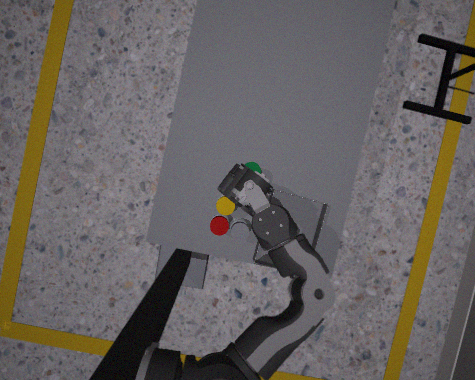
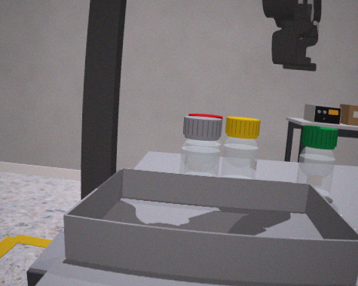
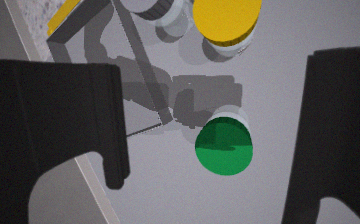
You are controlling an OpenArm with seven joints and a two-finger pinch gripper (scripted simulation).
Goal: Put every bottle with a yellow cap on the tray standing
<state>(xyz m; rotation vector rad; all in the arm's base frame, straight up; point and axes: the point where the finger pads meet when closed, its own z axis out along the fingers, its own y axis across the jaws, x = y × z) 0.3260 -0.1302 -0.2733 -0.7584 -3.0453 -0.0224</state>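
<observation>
our gripper (image 1: 234, 186) (image 2: 299, 68) (image 3: 195, 132) part-way open above the table with nothing between its fingers, our yellow-capped bottle (image 1: 225, 206) (image 2: 242, 144) (image 3: 227, 22) upright outside the tray (image 1: 321, 225) (image 2: 214, 244) (image 3: 145, 65), between the gray-capped (image 2: 202, 144) (image 3: 150, 6) and green-capped (image 1: 253, 167) (image 2: 319, 154) (image 3: 224, 146) bottles as we look across the tray

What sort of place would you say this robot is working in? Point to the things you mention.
Probably a robotics lab or workshop: yellow lines (image 1: 31, 165) (image 2: 33, 241) mark off the speckled floor (image 1: 109, 125) (image 2: 33, 199), and a side bench (image 2: 291, 120) holds a boxy instrument (image 2: 322, 114) with knobs.
</observation>
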